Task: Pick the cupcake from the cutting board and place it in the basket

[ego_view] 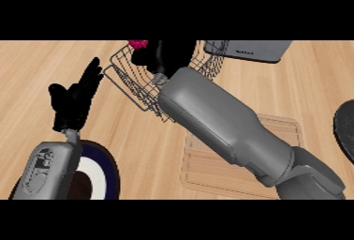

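Note:
My right forearm (221, 117) reaches from the lower right across the wooden cutting board (280, 129) to the wire basket (131, 82) at the top. My right hand (166, 54) hangs over the basket's inside, fingers curled round the cupcake (140, 44). Only a bit of the cupcake's pink top shows at the hand's upper left; the rest is hidden. No cupcake shows on the visible part of the cutting board. My left hand (75, 101) rests open at the left, fingers up, beside the basket's left wall.
A white plate with a navy rim (107, 171) lies at the lower left, partly under my left forearm. A grey flat appliance (252, 50) sits just right of the basket. A dark round object (346, 131) shows at the right edge.

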Controlling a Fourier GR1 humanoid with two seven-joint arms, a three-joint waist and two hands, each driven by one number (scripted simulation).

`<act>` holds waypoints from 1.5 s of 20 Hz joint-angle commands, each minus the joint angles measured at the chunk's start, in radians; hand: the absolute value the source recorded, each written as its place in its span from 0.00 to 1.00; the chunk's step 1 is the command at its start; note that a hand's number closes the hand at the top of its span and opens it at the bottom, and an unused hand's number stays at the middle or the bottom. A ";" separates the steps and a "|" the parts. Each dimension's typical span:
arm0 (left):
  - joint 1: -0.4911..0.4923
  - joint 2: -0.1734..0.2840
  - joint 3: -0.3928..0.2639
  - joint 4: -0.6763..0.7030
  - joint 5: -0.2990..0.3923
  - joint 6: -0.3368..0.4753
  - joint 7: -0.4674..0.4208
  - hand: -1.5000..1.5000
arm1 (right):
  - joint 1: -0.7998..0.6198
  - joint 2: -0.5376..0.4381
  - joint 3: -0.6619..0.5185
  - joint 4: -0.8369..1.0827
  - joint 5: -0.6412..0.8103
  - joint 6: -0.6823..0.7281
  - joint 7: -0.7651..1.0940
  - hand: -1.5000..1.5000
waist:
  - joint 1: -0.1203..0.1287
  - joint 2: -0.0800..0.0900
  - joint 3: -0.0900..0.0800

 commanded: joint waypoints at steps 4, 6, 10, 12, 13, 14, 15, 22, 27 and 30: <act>0.000 0.010 0.012 -0.005 0.007 -0.005 -0.004 0.50 | -0.092 0.005 0.007 0.156 -0.084 -0.029 0.173 1.00 | 0.004 0.003 0.001; 0.010 -0.010 0.005 -0.003 -0.001 0.012 -0.026 0.50 | -0.076 0.005 0.023 0.167 -0.115 -0.071 0.149 1.00 | -0.011 0.003 0.002; -0.009 -0.008 0.003 -0.004 0.011 -0.003 0.013 0.50 | -0.096 0.005 0.053 0.191 -0.177 -0.077 0.144 1.00 | -0.011 0.001 0.003; 0.009 0.001 0.009 -0.010 0.005 0.001 -0.003 0.50 | -0.059 0.005 0.048 0.190 -0.211 -0.158 0.096 1.00 | -0.009 0.005 0.004; 0.025 -0.006 0.009 0.004 0.000 0.008 -0.018 0.50 | -0.077 0.005 0.057 0.186 -0.223 -0.156 0.098 1.00 | -0.023 0.001 0.004; 0.021 0.031 0.039 0.000 0.027 -0.022 -0.014 0.50 | -0.094 0.005 0.050 0.184 -0.249 -0.140 0.106 1.00 | -0.021 -0.001 0.003; 0.023 0.014 0.019 0.002 0.005 -0.003 -0.012 0.50 | -0.068 0.005 0.074 0.194 -0.246 -0.193 0.084 1.00 | -0.024 0.001 0.004; 0.028 0.004 0.017 -0.004 0.004 0.005 -0.003 0.50 | -0.165 0.006 0.344 0.375 -0.093 0.255 -0.027 1.00 | -0.041 -0.007 0.001; 0.032 -0.006 0.007 0.006 -0.014 0.018 -0.032 0.50 | -0.227 0.006 0.373 0.409 -0.115 0.315 -0.029 1.00 | -0.035 0.004 0.002; 0.032 0.006 0.029 0.000 0.002 0.014 -0.032 0.50 | -0.255 0.006 0.368 0.404 -0.146 0.345 -0.027 1.00 | -0.046 0.001 0.003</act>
